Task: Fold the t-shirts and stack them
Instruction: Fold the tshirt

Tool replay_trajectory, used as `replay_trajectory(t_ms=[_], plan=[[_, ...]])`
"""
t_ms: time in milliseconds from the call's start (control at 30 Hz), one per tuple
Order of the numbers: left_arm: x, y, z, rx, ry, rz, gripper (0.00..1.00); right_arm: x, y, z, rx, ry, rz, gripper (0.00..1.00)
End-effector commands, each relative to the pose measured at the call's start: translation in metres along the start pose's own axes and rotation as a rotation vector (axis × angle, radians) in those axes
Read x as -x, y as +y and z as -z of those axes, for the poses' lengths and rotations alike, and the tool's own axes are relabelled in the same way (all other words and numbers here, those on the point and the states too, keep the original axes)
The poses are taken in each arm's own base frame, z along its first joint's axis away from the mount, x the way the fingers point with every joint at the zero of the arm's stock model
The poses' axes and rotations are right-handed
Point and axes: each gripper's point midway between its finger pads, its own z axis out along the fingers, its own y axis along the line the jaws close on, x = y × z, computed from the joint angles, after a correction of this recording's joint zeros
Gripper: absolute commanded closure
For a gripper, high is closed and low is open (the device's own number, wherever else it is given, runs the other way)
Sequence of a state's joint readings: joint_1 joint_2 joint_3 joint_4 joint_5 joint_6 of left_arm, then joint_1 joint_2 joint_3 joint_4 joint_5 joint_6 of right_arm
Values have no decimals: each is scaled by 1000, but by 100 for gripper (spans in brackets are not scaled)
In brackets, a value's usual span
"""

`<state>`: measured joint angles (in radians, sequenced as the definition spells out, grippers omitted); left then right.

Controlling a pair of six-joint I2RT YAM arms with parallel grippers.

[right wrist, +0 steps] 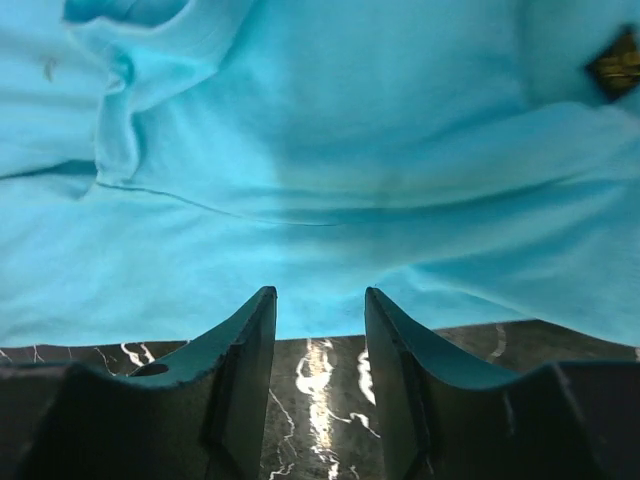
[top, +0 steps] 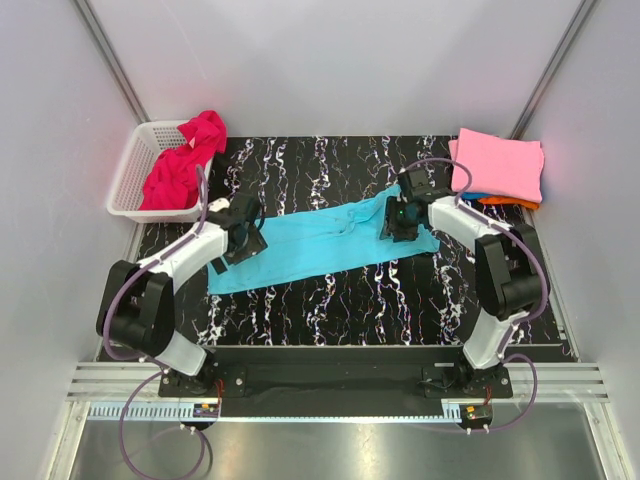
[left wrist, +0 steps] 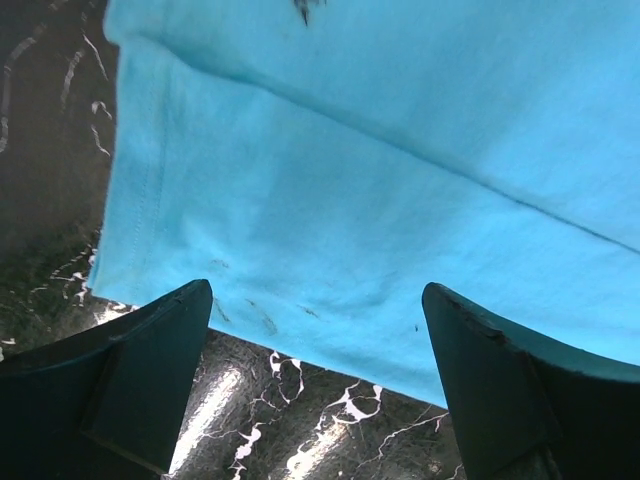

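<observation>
White basket [top: 128, 172] at far left held crumpled magenta-red shirts [top: 185, 165], likely the unfolded supply. Turquoise shirt [top: 320, 245] lay across the middle of the counter [top: 330, 300] as a long slanted band, apparently folded lengthwise and awaiting a crosswise fold. Left jaws hung over its left hem end, spread wide, gripping nothing, with the cloth edge below them. Right jaws sat low at the shirt's right end, partly apart and empty. Bare counter showed in the gap, cloth just ahead. Far right, a folded pink shirt [top: 497, 165] topped the stack, an orange shirt [top: 510, 203] peeking out beneath. Judged the finished pile.
</observation>
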<state>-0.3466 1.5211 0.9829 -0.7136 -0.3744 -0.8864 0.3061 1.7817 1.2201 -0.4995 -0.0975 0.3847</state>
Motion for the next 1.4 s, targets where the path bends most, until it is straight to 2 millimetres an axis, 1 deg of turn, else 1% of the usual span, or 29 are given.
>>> replay_trajectory(t_ms=[0, 33, 133, 167, 233, 300, 367, 400, 467, 567, 600, 667, 700, 733, 767, 800, 833, 867, 900, 933, 967, 1000, 1067, 1100, 1167, 1200, 1267, 1300, 1367], plan=[[33, -1, 13, 15, -105, -2, 6, 3, 22, -11, 62, -17, 1, 52], [40, -2, 11, 20, -109, 7, 6, 1, 22, -16, 61, -7, -3, 52], [46, 0, -5, 55, -78, 3, 5, 3, 20, -24, 45, -6, -21, 52], [48, -5, -13, 47, -58, 5, 5, 3, 19, -25, 37, -5, -26, 52], [52, -7, -22, 27, -18, 17, 5, 2, 15, -30, 14, -1, -46, 53], [52, -9, -35, 29, 13, 3, 6, 3, 9, -32, -23, -11, -65, 52], [54, -12, -42, 22, 36, 5, 6, 3, 6, -34, -40, -12, -67, 52], [50, -12, -50, 27, 60, -9, 5, 1, 1, -35, -67, -2, -68, 52], [45, -12, -57, 24, 94, -15, 5, 0, -3, -39, -93, 11, -67, 52], [31, -5, -70, 57, 140, -27, 5, 1, -16, -44, -169, 16, -69, 51], [27, -1, -71, 66, 151, -31, 12, 2, -19, -46, -189, 22, -65, 51], [24, 4, -67, 65, 152, -25, 7, 5, -25, -52, -231, 39, -61, 50], [21, 7, -65, 67, 162, -26, 7, 8, -28, -53, -242, 49, -59, 50], [19, 9, -56, 48, 168, -20, 7, 16, -27, -57, -244, 50, -60, 48], [16, 12, -52, 45, 172, -19, 7, 17, -30, -57, -255, 67, -58, 48], [13, 14, -48, 38, 172, -11, 7, 22, -30, -58, -261, 66, -45, 47], [4, 18, -46, 35, 194, -15, 7, 33, -30, -61, -263, 54, -44, 46], [3, 18, -40, 17, 192, -9, 7, 33, -32, -61, -269, 72, -27, 47], [-1, 20, -38, 11, 202, -8, 7, 44, -29, -63, -270, 59, -19, 46], [-12, 22, -37, 4, 227, -13, 7, 48, -30, -64, -275, 58, -11, 46], [-13, 22, -30, -17, 224, -8, 8, 49, -32, -64, -282, 72, 5, 45], [-27, 25, -27, -17, 240, -21, 8, 57, -30, -68, -281, 69, 32, 44], [-34, 22, -20, -27, 221, -35, 7, 58, -35, -70, -309, 99, 64, 43], [-45, 23, -16, -33, 226, -54, 7, 65, -34, -77, -308, 104, 97, 44], [-57, 22, -13, -45, 247, -55, 7, 61, -37, -81, -321, 154, 126, 43], [-69, 24, -12, -44, 263, -76, 7, 68, -36, -89, -322, 155, 148, 43], [-80, 24, -9, -46, 273, -92, 7, 70, -41, -93, -341, 179, 165, 43], [-91, 26, -8, -44, 284, -119, 7, 79, -41, -99, -340, 170, 176, 43], [-98, 25, -2, -62, 285, -121, 7, 82, -41, -101, -343, 184, 192, 43]])
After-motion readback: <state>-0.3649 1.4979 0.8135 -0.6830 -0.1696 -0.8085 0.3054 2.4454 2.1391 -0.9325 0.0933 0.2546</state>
